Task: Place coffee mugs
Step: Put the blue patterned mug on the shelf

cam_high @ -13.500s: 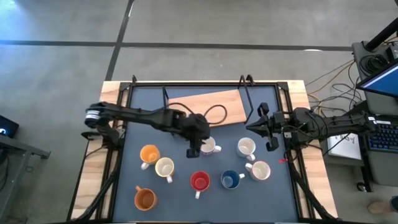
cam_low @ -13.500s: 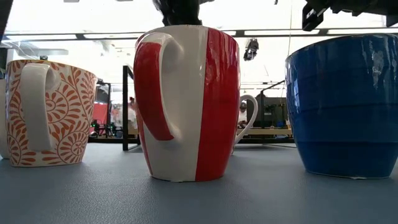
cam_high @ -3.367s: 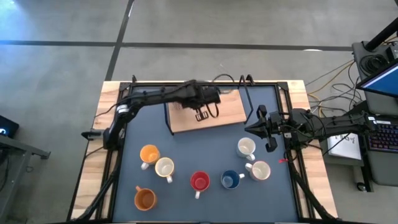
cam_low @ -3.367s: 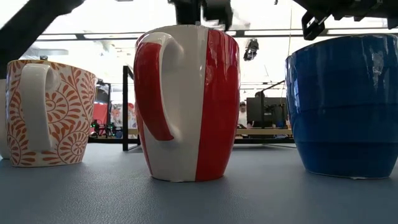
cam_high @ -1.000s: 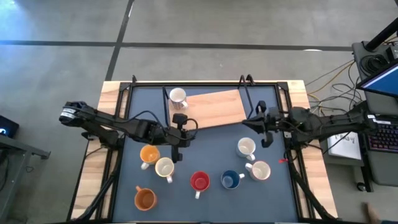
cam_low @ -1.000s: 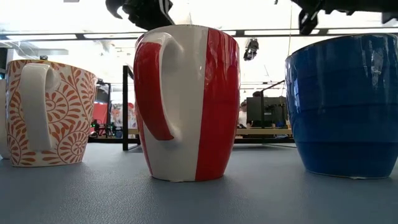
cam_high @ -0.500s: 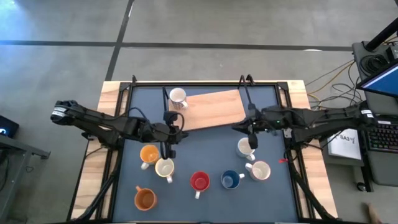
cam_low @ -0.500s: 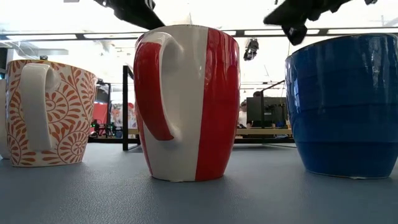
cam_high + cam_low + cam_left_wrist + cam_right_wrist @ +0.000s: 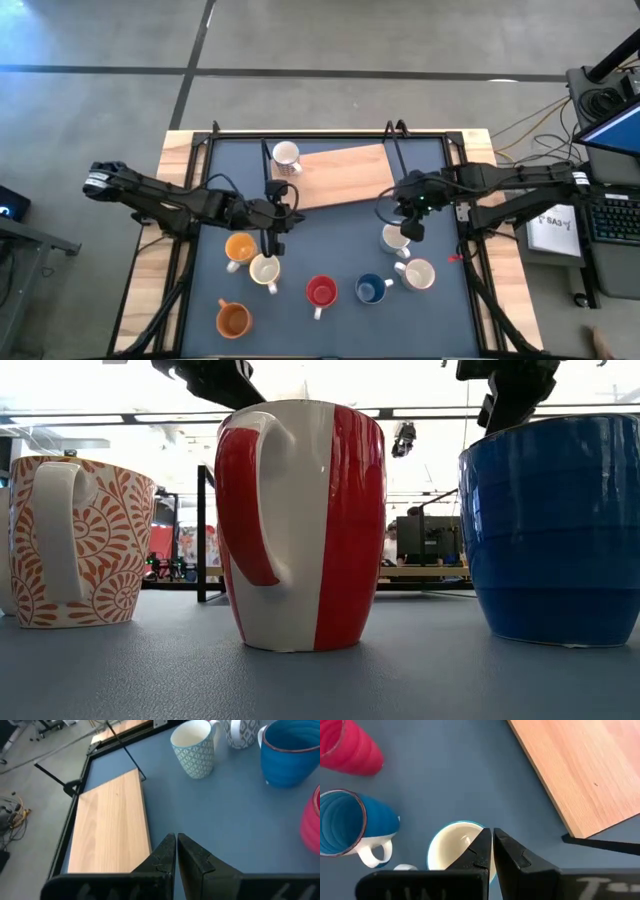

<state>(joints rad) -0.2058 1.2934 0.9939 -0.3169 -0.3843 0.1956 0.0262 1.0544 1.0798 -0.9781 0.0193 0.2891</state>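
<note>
Several coffee mugs stand upright on the blue mat: orange (image 9: 240,248), cream (image 9: 264,270), red (image 9: 321,292), blue (image 9: 371,289), a teal-patterned white one (image 9: 396,239), a white one (image 9: 418,273) and an orange one (image 9: 232,319). Another white mug (image 9: 286,155) stands on the wooden board's (image 9: 345,172) far left corner. My left gripper (image 9: 271,243) is shut and hangs above the mat between the board and the orange and cream mugs. My right gripper (image 9: 491,840) is shut, tipped downward over the patterned mug's (image 9: 451,851) mouth, above it.
In the low view the red mug (image 9: 300,525), the blue mug (image 9: 555,530) and an orange-patterned mug (image 9: 75,540) fill the foreground. A black frame (image 9: 300,133) edges the mat. Bare mat (image 9: 340,235) lies between the board and the row of mugs.
My right gripper has tipped from nearly level to pointing steeply down and has come down lower, ending over the patterned white mug. My left gripper has drawn back a little toward the table's left. The right has stayed shut; the left has closed. A white mug has moved from the mat onto the wooden board's far left corner.
</note>
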